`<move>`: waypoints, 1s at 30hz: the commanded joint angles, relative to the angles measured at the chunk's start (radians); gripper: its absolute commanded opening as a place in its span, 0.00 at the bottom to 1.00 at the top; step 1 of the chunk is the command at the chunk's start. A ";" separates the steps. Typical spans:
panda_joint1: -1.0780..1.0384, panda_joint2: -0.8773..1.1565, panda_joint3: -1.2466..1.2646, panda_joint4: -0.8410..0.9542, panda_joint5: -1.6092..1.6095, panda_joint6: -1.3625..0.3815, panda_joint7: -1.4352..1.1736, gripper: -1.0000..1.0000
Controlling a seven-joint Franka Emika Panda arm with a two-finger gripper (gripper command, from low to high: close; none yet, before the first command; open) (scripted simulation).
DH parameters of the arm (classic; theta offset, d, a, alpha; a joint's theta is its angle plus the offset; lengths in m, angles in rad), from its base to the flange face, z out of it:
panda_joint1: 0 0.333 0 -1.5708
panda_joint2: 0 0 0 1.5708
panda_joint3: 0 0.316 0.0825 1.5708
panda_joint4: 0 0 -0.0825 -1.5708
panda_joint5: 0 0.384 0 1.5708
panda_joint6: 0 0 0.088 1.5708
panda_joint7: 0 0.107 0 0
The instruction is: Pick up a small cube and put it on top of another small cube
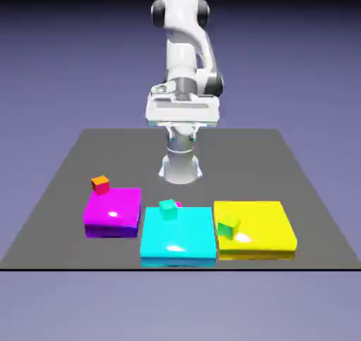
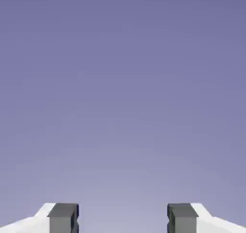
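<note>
Mostly the magenta-purple cube is hidden: only a thin sliver of it peeks out behind the teal cube, at the far edge of the cyan slab in the lower middle of the exterior view. Whether it rests on that slab or on the table just behind cannot be told. An orange-red cube sits at the far left corner of the magenta slab, lower left of the frame. A green cube lies on the yellow slab, lower right, near its left edge. The three slabs lie side by side along the near edge of the table.

The arm stands folded in the upper middle of the frame, well apart from the cubes. Its fingers cannot be made out there. In the hand view, the gripper stands spread apart with nothing between its two grey tips, which are cut off by the bottom edge; only plain blue-violet backdrop fills the rest.
</note>
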 commanded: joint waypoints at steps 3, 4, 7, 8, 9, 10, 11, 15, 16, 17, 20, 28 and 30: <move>-0.018 0.109 -0.004 -0.059 0.001 -0.024 -0.027 0.50; -0.024 0.145 -0.006 -0.078 0.002 -0.032 -0.036 0.50; -0.042 0.254 -0.010 -0.137 0.003 -0.056 -0.062 0.50; -0.048 0.290 -0.011 -0.156 0.003 -0.064 -0.071 0.50; -0.054 0.326 -0.013 -0.176 0.004 -0.072 -0.080 0.50; -0.060 0.362 -0.014 -0.195 0.004 -0.081 -0.089 0.50; -0.065 0.396 -0.015 -0.214 0.005 -0.088 -0.097 0.50; -0.071 0.505 -0.017 -0.193 -0.025 0.000 -0.076 0.50; -0.073 0.541 -0.018 -0.187 -0.035 0.030 -0.069 0.50; -0.075 0.578 -0.019 -0.180 -0.045 0.059 -0.061 0.50; -0.081 0.686 -0.021 -0.160 -0.075 0.148 -0.040 0.50; -0.080 0.659 -0.020 -0.165 -0.067 0.125 -0.045 0.00; -0.076 0.586 -0.019 -0.178 -0.047 0.066 -0.060 0.00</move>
